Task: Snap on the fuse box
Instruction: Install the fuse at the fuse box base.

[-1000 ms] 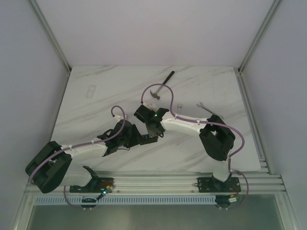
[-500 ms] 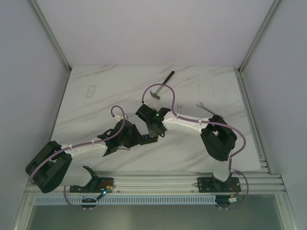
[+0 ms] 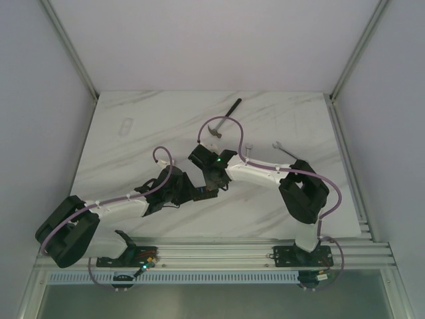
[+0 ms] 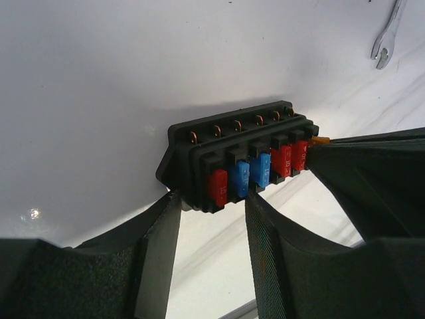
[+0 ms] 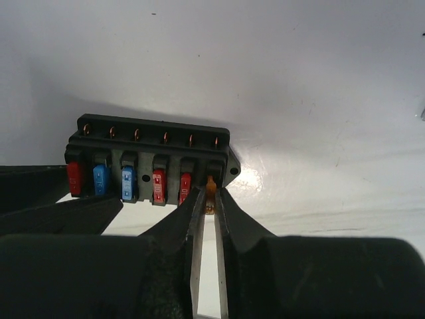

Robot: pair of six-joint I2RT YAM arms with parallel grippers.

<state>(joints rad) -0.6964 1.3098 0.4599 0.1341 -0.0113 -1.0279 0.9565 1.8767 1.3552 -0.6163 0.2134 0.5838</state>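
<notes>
right gripper point(image 5: 210, 197): fingers pressed almost together, pinching an orange fuse point(image 5: 210, 188) that sits at the last slot of the fuse box point(image 5: 149, 159). left gripper point(image 4: 211, 199): fingers point(image 4: 163, 226) spread, their tips against the box's near long side at the opposite end, either side of the end red fuse; whether they squeeze it cannot be told. the fuse box is a small black rectangular block lying flat on the white marble-patterned table point(image 3: 133, 146), fuses upward. it carries one row of red, blue, blue, red and red fuses, then the orange one, with six copper-coloured terminals along its far side and a mounting tab at each end. both arms reach low over the table and converge on the box, the left from its near left and the right from its right, wrists tipped down. a hammer point(image 3: 222, 119) lies beyond the box, and a wrench point(image 3: 287, 151) lies beyond it to the right, well apart.
</notes>
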